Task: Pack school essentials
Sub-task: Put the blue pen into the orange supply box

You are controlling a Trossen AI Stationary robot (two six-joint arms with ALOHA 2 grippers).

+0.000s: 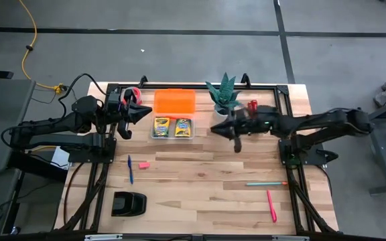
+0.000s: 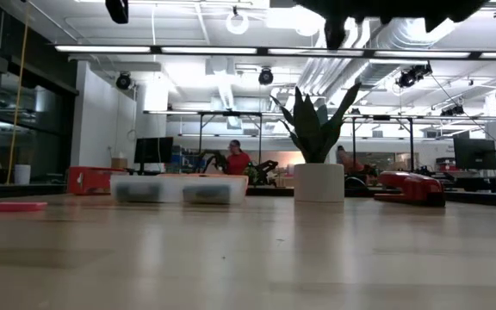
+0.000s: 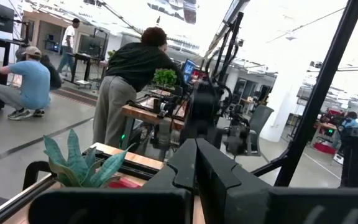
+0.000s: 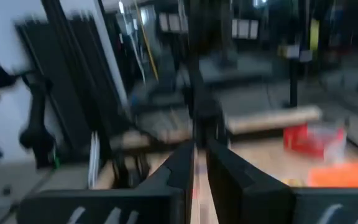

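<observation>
Check the right gripper [image 1: 237, 143] first: it hangs above the table [image 1: 213, 201] just near of the potted plant [image 1: 224, 95], fingers closed together, holding nothing. The left gripper [image 1: 139, 112] waits at the far left, fingers likewise pressed shut and empty. You will find both crayon boxes [image 1: 171, 126] already inside the clear bin [image 1: 173, 136], with the orange lid [image 1: 175, 102] lying just beyond it. Still unpacked, in your estimate: the blue pen [image 1: 130, 169] and pink eraser [image 1: 144, 165] near left, the teal pen [image 1: 265, 183] and pink pen [image 1: 271, 205] near right.
</observation>
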